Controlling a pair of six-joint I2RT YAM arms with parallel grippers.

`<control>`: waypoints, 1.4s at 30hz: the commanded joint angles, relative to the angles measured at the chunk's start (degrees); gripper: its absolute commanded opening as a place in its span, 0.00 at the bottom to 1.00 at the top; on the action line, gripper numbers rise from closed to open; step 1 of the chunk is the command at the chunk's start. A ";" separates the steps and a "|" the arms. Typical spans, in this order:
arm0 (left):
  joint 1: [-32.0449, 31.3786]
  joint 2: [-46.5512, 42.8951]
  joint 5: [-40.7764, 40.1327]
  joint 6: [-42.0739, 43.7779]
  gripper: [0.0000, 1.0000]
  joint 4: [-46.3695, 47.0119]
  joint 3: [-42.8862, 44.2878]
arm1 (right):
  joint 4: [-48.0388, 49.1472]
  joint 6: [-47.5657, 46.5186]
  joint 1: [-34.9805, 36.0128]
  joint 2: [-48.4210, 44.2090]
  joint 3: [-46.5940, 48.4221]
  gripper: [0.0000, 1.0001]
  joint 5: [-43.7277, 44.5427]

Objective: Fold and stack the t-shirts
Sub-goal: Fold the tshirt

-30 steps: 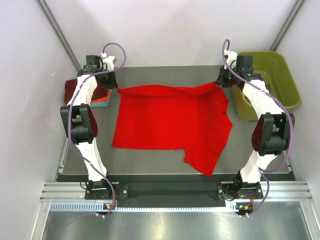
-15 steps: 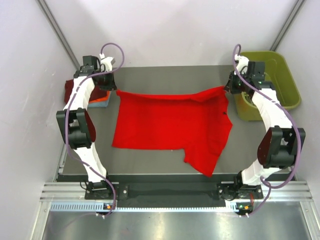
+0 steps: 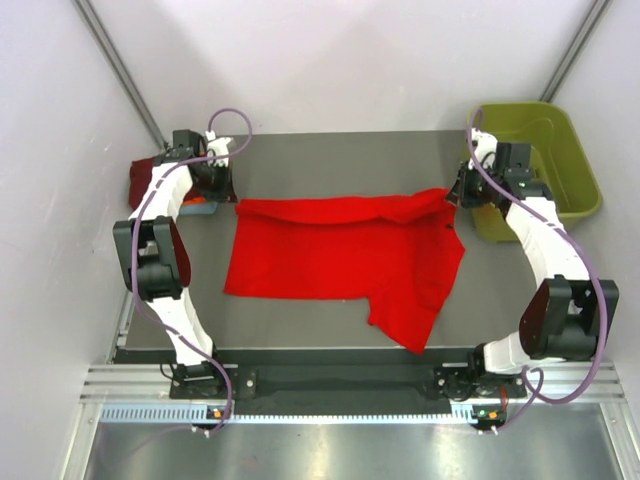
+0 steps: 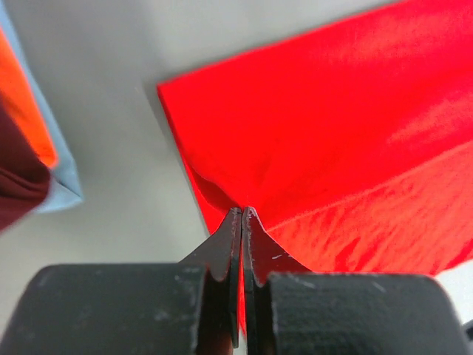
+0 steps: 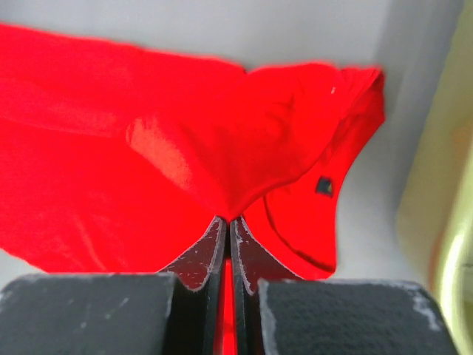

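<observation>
- Bright red cloth short-sleeved t-shirt [image 3: 340, 260]: spread across the middle of the dark grey table top [image 3: 330, 150]. Its far edge is doubled over towards the near side, and 1 sleeve points to the near right.
- Left gripper [image 4: 242, 214]: jaws pressed together, pinching the far left corner of the red shirt. The cloth rises in a peak to the fingertips.
- Right gripper [image 5: 228, 220]: jaws pressed together, pinching the far right part of the same shirt, close to the neckline. A small dark label [image 5: 323, 185] shows inside the collar.
- Stack of 3 folded t-shirts [image 3: 145, 180]: dark maroon uppermost, with orange and grey-blue edges showing beneath. It lies at the far left edge of the table, just beside the left gripper and apart from the red shirt.
- Olive-green plastic basket [image 3: 565, 150]: on the table's far right corner, beside the right arm.
</observation>
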 commanded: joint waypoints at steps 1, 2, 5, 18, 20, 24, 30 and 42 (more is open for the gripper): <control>0.55 -4.32 0.90 -0.49 0.00 0.89 -2.93 | 1.28 0.79 -0.42 -2.08 -2.51 0.00 -1.23; 0.55 -4.41 0.90 -1.11 0.00 1.25 -3.46 | 1.46 0.97 -0.42 -1.90 -3.12 0.00 -1.23; 0.55 -3.98 0.90 -1.72 0.00 1.60 -4.52 | 2.43 0.80 -0.50 -0.76 -5.50 0.00 -1.40; 0.55 1.29 0.63 -4.54 0.00 0.29 -1.80 | 5.77 -0.96 -0.50 0.92 -12.88 0.00 -0.09; 0.55 2.53 0.28 -4.80 0.01 -1.03 -0.39 | 5.94 -0.61 -0.50 0.65 -13.15 0.00 0.09; 0.55 3.32 -1.04 -4.37 0.07 -2.44 0.93 | 6.12 -0.87 -0.42 0.91 -13.06 0.00 0.26; 0.63 2.09 -2.71 -3.57 0.13 -3.58 0.67 | 6.21 -0.79 -0.42 1.97 -12.18 0.00 0.09; 0.81 -0.72 -5.95 -6.64 0.15 0.01 -0.38 | 6.29 -0.35 -0.42 3.37 -10.34 0.00 -0.53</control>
